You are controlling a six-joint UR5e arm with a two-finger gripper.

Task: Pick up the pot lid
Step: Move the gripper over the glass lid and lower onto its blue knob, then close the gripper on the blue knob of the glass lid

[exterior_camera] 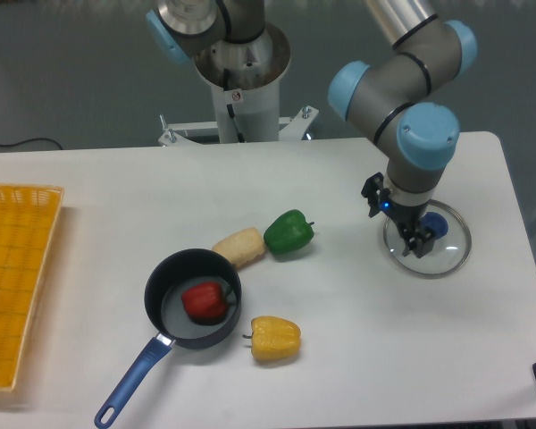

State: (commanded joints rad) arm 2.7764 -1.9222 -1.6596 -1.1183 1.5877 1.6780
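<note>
Camera: clear lid [452, 252], three o'clock on tabletop [393, 357].
Likely stiff, slick, breakable; pinch blue knob [437, 224]. Gripper [399, 231] released, fingers apart, knob towards two o'clock.

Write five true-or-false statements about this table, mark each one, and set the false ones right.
1. The red pepper lies inside the black pan. True.
2. The pot lid is resting on the pan. False: it lies on the table, apart from the pan.
3. The yellow pepper is nearer the camera than the green pepper. True.
4. The gripper is clamped on the lid's knob. False: its fingers stand apart, holding nothing.
5. The pan's handle is blue. True.
</note>
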